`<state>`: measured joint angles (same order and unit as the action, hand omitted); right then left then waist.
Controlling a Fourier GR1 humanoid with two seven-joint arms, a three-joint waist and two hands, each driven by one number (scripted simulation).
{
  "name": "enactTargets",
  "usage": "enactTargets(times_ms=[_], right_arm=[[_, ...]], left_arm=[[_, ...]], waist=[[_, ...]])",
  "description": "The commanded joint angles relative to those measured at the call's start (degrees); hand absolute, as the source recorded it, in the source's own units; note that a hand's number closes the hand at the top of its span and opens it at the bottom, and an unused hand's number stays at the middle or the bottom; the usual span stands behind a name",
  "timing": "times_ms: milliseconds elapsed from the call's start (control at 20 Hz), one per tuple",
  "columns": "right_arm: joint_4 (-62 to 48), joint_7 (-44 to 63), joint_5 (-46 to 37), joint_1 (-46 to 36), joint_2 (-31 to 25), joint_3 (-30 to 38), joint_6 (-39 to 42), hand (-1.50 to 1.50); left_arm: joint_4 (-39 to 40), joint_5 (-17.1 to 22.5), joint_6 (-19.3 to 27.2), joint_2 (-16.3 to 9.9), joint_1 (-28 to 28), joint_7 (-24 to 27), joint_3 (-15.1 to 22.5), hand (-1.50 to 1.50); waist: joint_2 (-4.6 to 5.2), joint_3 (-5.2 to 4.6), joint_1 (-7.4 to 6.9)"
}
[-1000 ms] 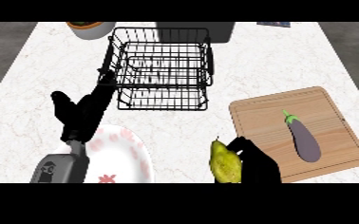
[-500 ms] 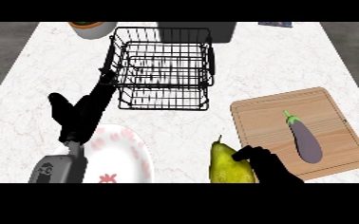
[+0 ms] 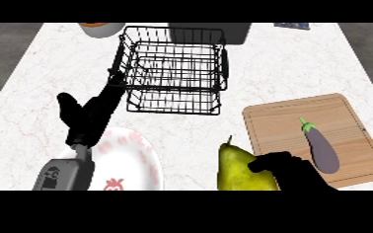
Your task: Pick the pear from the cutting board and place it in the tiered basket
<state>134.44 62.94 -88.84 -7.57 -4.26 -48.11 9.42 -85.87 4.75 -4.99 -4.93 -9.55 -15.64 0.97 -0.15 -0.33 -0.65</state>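
— Where's the yellow-green pear point(image 3: 241, 170)?
— My black right hand point(image 3: 291, 170) is curled round it, left of the wooden cutting board point(image 3: 280, 123), below the black wire tiered basket point(image 3: 175, 69).
— The left hand point(image 3: 87, 118)?
— Fingers straight, beside the basket.

Readable text: none in the head view.
Left forearm point(image 3: 64, 174): a small dark mark on the grey casing, not legible.
Plate point(image 3: 138, 154): red pattern only, no lettering.
Dark item at the worktop's far right edge point(image 3: 291, 25): too small to read.
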Motion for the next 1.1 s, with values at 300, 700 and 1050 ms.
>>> enactTargets(times_ms=[300, 700, 1050], right_arm=[[-8.6, 11.9, 13.6, -18.5, 4.2, 13.0, 4.8, 1.50], [-26.6, 13.0, 25.1, -39.0, 4.2, 27.5, 1.1, 1.50], [-49.0, 8.0, 31.3, -52.8, 4.2, 34.4, -9.2, 1.50]], left_arm=[[1.6, -0.5, -1.0, 0.6, -1.4, 1.8, 1.0, 0.00], [1.5, -1.9, 0.2, 1.7, -1.0, 2.6, 2.0, 0.00], [-0.3, 0.7, -1.8, 0.0, -2.3, -1.0, 0.3, 0.00]], waist=[[0.95, -0.01, -2.04], [0.70, 0.09, -3.02], [0.68, 0.22, -2.68]])
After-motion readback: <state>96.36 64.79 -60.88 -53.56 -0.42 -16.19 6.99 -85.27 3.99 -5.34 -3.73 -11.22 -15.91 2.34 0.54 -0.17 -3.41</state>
